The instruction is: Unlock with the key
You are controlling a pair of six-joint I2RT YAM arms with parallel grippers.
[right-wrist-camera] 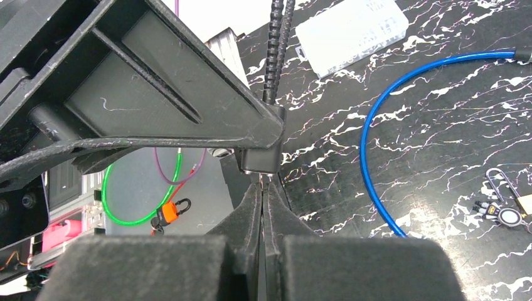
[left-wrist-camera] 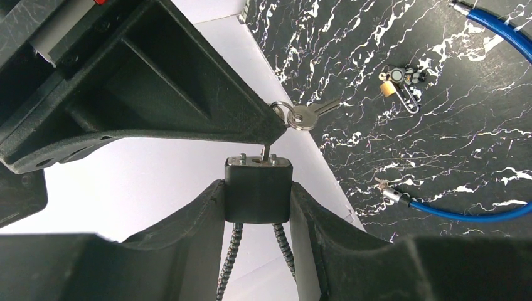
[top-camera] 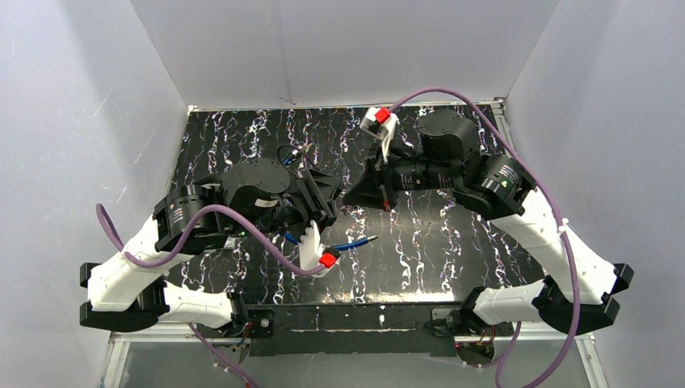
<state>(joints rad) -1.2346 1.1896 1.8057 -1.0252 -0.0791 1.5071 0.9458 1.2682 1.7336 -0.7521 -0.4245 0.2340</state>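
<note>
My left gripper is shut on a black padlock, clamping its body from both sides, keyhole end away from the camera. The lock's ribbed cable shackle runs back between the fingers. My right gripper is shut on a key whose blade stands in the lock's keyhole; only a sliver of it shows. A spare key on a ring hangs beside the right fingertip. In the right wrist view the padlock sits just beyond my shut fingers. In the top view both grippers meet mid-table.
A blue cable curves over the black marbled table. A small brass padlock with keys lies on it. A clear plastic box sits further off. An orange padlock and green cable lie beyond the table.
</note>
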